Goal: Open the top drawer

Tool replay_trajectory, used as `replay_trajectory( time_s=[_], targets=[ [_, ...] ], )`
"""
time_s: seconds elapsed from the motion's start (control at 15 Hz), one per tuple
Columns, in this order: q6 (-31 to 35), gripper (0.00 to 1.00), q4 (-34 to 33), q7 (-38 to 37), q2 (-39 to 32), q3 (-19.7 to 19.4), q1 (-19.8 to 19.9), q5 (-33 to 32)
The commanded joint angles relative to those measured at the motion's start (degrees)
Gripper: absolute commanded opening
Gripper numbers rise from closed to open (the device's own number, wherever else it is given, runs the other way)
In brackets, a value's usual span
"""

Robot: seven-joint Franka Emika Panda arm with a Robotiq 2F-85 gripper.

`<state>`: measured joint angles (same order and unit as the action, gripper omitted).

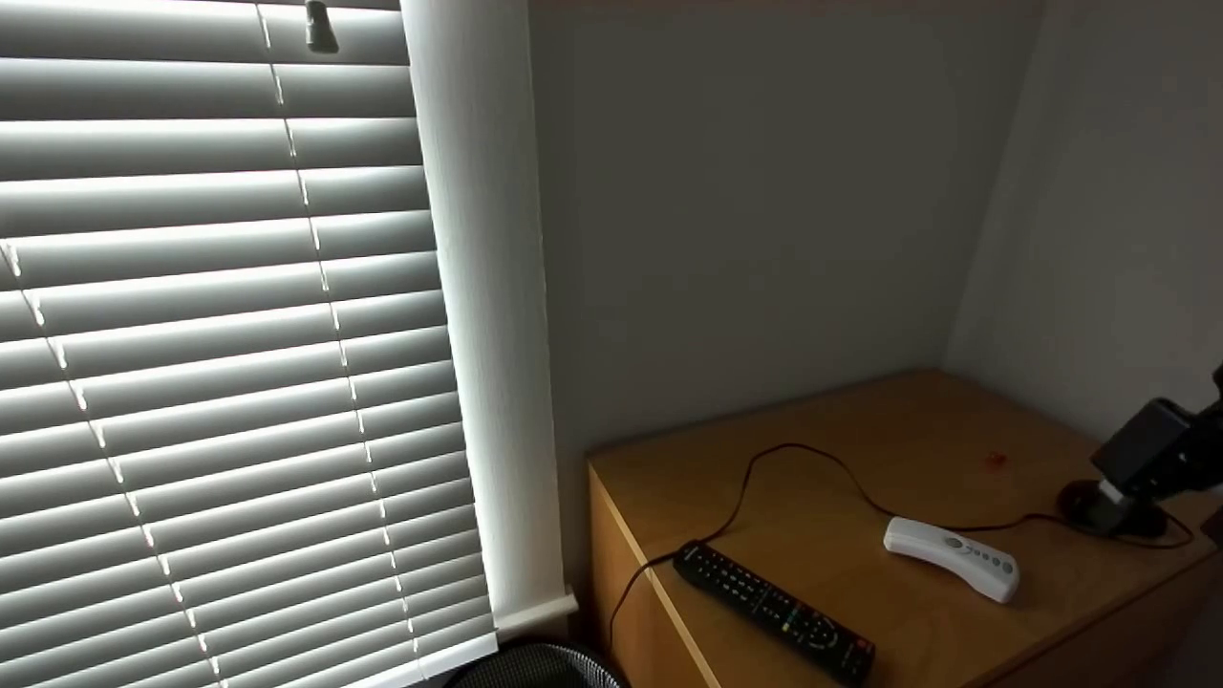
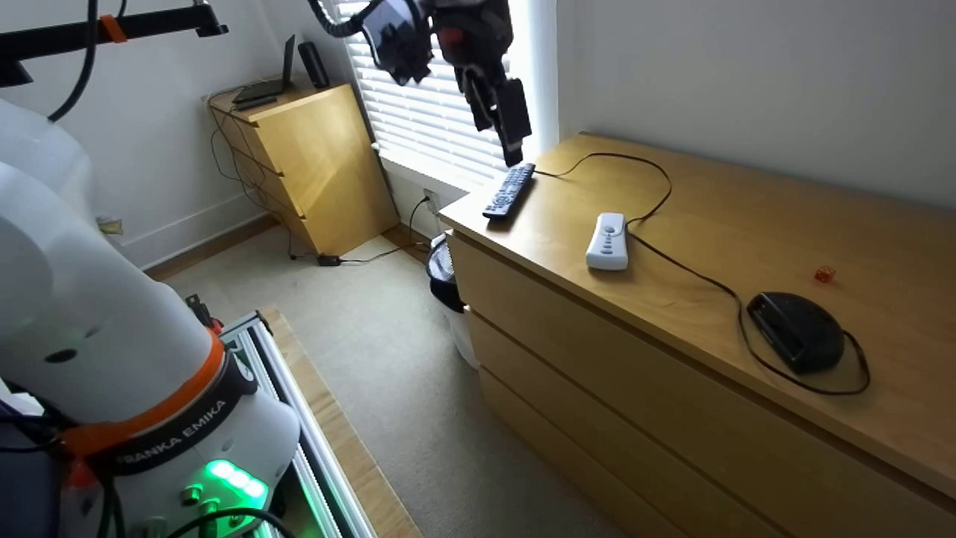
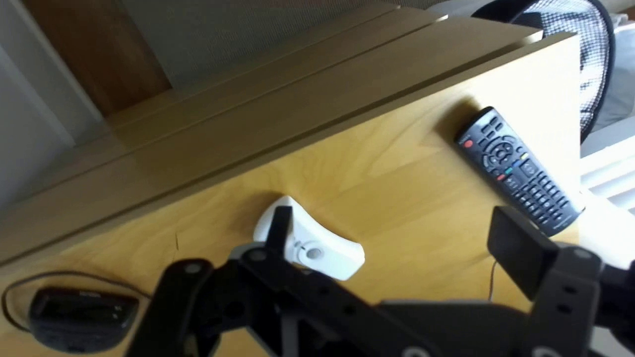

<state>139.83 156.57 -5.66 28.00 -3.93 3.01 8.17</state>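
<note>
Top drawer [image 2: 694,415], one. Uppermost front of a pale wood dresser [image 2: 754,213]; shut, by its look. Place: eleven o'clock from the tool [image 3: 397,235] in the wrist view; five o'clock from it in an exterior view. Fittings: no handle visible; a dark line shows between the upper edge of the front and the dresser top. Handling, as judged: stiff, smooth, wide, probably fairly heavy; contents hidden, so load uncertain. Not fragile. A flat face likely to slip if merely pressed; pulled near one end, it may skew and bind. Hold, as judged: upper edge of the front, near mid-width, a fingertip hooked behind it, then a level draw outward.

Tool, one. Fingers [image 3: 521,253] spread wide apart; nothing gripped. Hangs above the dresser top, touching nothing that can be seen; drawer not yet engaged.

White remote [image 3: 330,253], one. On the dresser top, nine o'clock from the tool's centre in the wrist view, partly hidden behind a finger. Ungripped.

Black remote [image 3: 516,173], one. Same surface, two o'clock, just beyond the opposite fingertip in that view. Ungripped.
</note>
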Motion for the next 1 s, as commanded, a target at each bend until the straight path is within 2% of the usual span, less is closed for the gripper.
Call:
replay_trajectory(
  time_s=[0.0, 0.2, 0.4, 0.6, 0.67, 0.73, 0.93],
  targets=[
    [8.94, 1.00, 2.57, 5.06, -4.85, -6.97, -0.24, 7.33],
    [15.94, 1.00, 3.82, 12.95, -9.05, -14.56, -2.60, 15.98],
    [19.88, 1.00, 3.26, 27.40, -14.22, -22.39, -6.99, 30.18],
    [19.02, 1.00, 2.97, 41.49, -19.77, -26.70, -8.63, 42.58],
    [16.73, 1.00, 2.95, 44.01, -21.96, -27.23, -8.16, 45.09],
    [17.77, 1.00, 2.96, 38.48, -17.96, -25.15, -6.77, 39.89],
    [17.64, 1.00, 2.03, 39.68, -19.86, -25.25, -6.77, 40.70]
  ],
)
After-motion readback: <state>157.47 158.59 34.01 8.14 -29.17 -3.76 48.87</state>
